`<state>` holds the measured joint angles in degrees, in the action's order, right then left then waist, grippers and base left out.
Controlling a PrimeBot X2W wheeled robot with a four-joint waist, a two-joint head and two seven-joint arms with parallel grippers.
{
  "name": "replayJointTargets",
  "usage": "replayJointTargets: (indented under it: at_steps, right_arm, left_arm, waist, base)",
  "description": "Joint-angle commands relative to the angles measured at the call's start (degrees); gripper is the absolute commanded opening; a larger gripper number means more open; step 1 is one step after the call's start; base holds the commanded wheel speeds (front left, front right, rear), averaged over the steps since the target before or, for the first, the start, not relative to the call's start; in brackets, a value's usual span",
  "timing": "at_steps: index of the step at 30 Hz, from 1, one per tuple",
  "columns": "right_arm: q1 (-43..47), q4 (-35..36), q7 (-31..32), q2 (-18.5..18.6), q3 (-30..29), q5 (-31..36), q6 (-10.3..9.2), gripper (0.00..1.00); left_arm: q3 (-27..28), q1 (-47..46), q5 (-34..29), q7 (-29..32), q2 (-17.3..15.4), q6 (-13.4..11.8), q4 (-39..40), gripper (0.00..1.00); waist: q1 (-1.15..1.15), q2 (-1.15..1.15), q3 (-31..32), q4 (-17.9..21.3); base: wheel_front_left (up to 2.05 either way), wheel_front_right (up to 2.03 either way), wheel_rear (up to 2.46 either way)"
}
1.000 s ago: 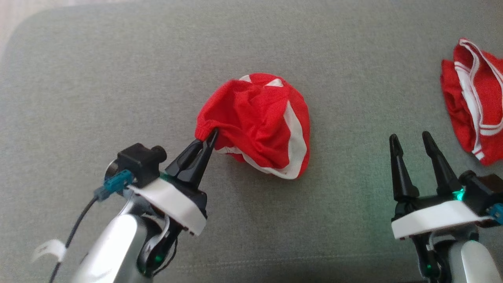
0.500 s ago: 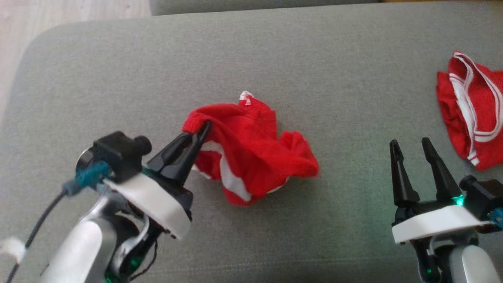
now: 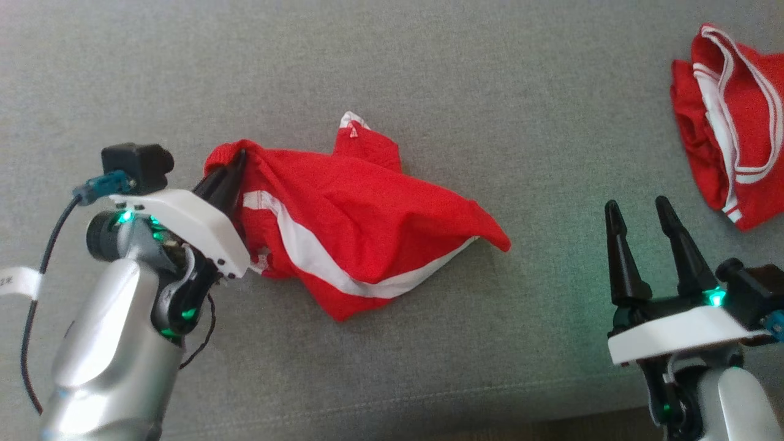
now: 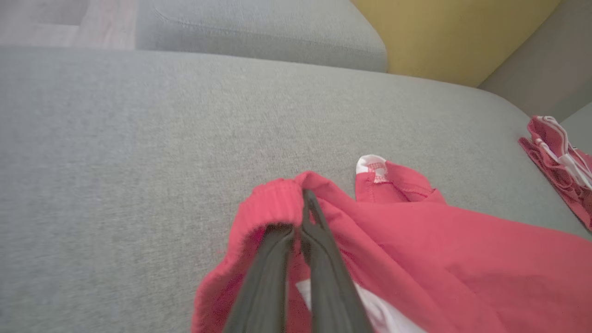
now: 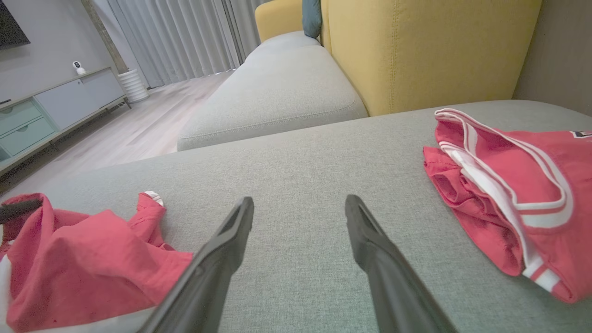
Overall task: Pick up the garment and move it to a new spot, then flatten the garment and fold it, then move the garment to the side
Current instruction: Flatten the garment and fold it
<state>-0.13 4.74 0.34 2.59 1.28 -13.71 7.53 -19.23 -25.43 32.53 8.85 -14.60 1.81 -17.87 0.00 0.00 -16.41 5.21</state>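
Note:
The garment [image 3: 361,233] is red with white stripes and lies half spread on the grey sofa cushion [image 3: 429,92]. My left gripper [image 3: 239,158] is shut on the ribbed edge of the garment [image 4: 416,231] at its left end, holding that edge raised; in the left wrist view the left gripper [image 4: 307,194] pinches the red hem. The rest of the garment [image 5: 78,259] trails to the right onto the cushion. My right gripper [image 3: 637,207] stands open at the lower right, apart from the cloth, and the right gripper [image 5: 299,202] has nothing between its fingers.
A second red and white garment [image 3: 729,122] lies bunched at the far right of the cushion, also the second garment [image 5: 513,189]. A yellow sofa back [image 5: 425,46] rises behind. Another grey cushion [image 5: 277,92] and wooden floor [image 5: 138,125] lie beyond the far edge.
My left gripper has pulled the garment's edge to the left and the bunched cloth has stretched out wider. The head camera has shifted too. The right gripper has stayed put.

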Motion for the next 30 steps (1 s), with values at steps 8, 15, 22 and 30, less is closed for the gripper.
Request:
replayJointTargets:
  at_steps: [8,15,22,30]
  right_arm:
    - [-2.7,2.1,-0.5,0.3,1.7,1.2,-0.04,1.0]
    - [-2.6,3.1,0.7,0.3,1.8,3.3,-0.04,1.0]
    - [-1.8,3.5,2.0,0.3,2.4,4.3,-0.04,1.0]
    - [0.5,5.3,4.1,0.3,2.2,5.0,-0.04,1.0]
  left_arm:
    - [1.3,-1.4,-3.8,-10.6,-0.3,-0.3,-2.9,1.0]
    - [1.5,5.9,-8.6,-19.7,-0.9,-5.9,4.0,1.0]
    - [2.7,12.7,-9.9,-21.9,-1.6,-9.5,10.8,1.0]
    - [3.2,19.0,-10.9,-23.2,-1.9,-10.9,17.2,1.0]
  waist:
    - [0.0,0.0,-1.2,-0.7]
    - [0.0,0.0,0.4,-3.0]
    - [0.0,0.0,3.0,-3.9]
    - [0.0,0.0,5.2,-4.5]
  base:
    - [0.0,0.0,0.0]
    - [0.0,0.0,0.0]
    - [0.0,0.0,0.0]
    - [0.0,0.0,0.0]
